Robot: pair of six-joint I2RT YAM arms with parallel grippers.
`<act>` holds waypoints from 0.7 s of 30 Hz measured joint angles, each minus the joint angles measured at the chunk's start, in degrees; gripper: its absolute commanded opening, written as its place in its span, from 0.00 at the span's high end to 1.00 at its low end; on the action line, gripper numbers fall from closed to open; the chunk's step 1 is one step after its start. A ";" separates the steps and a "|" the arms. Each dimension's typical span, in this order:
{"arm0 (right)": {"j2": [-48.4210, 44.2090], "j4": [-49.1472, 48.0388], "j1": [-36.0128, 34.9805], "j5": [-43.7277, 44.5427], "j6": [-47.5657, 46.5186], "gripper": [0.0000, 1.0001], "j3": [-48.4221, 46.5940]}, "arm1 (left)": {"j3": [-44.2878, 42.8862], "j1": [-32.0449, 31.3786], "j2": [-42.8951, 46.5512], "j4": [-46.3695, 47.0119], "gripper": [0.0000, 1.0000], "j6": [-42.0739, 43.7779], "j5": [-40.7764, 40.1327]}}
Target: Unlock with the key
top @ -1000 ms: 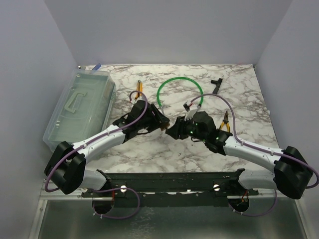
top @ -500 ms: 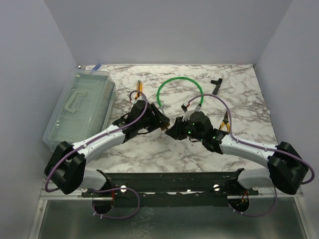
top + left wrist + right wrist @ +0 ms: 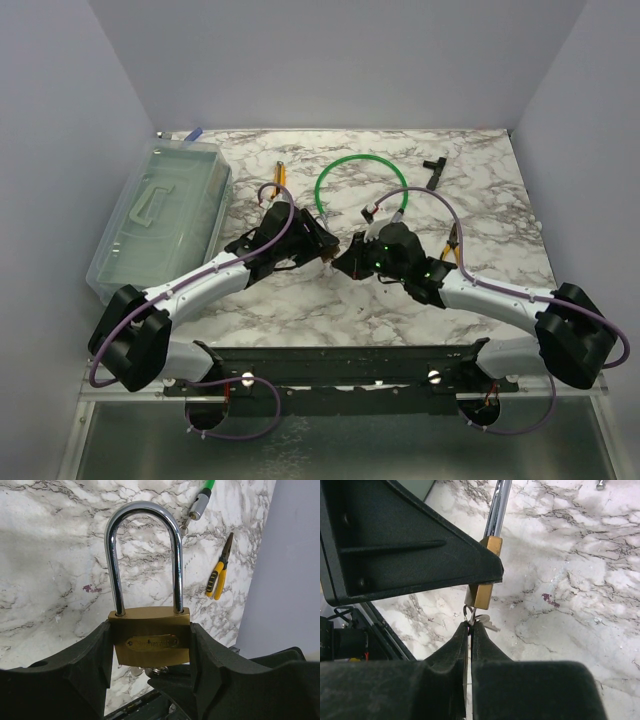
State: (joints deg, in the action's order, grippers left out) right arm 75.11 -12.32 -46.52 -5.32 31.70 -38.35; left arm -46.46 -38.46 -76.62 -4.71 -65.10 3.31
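My left gripper [image 3: 150, 636] is shut on the body of the brass padlock [image 3: 150, 642], held upright above the marble table with its steel shackle [image 3: 142, 555] closed. My right gripper [image 3: 471, 625] is shut on the tiny silvery key [image 3: 477, 618] right under the padlock's bottom [image 3: 484, 590]. A key ring and a second small key [image 3: 491, 625] hang beside it. Silvery key bits also show below the padlock in the left wrist view [image 3: 150, 670]. In the top view the two grippers, left [image 3: 325, 250] and right [image 3: 346, 262], meet at mid-table; padlock and key are hidden there.
A clear plastic toolbox [image 3: 160, 215] stands at the left. A green cable loop [image 3: 362, 165] lies behind the grippers. Yellow pliers [image 3: 218, 572] lie to the right, an orange-handled tool [image 3: 280, 178] and a black tool [image 3: 435, 168] farther back.
My right arm has shifted slightly left and closer to the left gripper. The left arm and padlock have stayed put.
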 measured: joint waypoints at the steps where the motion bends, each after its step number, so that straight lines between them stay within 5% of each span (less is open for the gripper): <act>1: 0.00 0.00 0.00 0.11 -0.28 1.00 -0.07 | 0.00 0.02 0.09 0.00 1.00 -0.02 0.00; 12: 0.09 0.11 -0.02 1.14 -2.40 0.98 -0.87 | 0.20 0.39 0.22 1.49 1.00 -0.26 -0.02; 18: -0.81 2.34 0.00 1.16 -4.39 0.68 -1.60 | 0.20 0.35 0.22 2.08 1.00 -0.28 0.13; 21: -3.69 3.21 0.00 1.16 -4.61 0.61 -1.57 | 0.20 0.15 0.22 2.08 1.00 -0.28 0.15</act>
State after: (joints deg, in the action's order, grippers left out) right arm 71.42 -9.10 -46.52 -4.16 27.09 -39.92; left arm -46.26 -38.30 -76.40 -2.63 -65.39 3.46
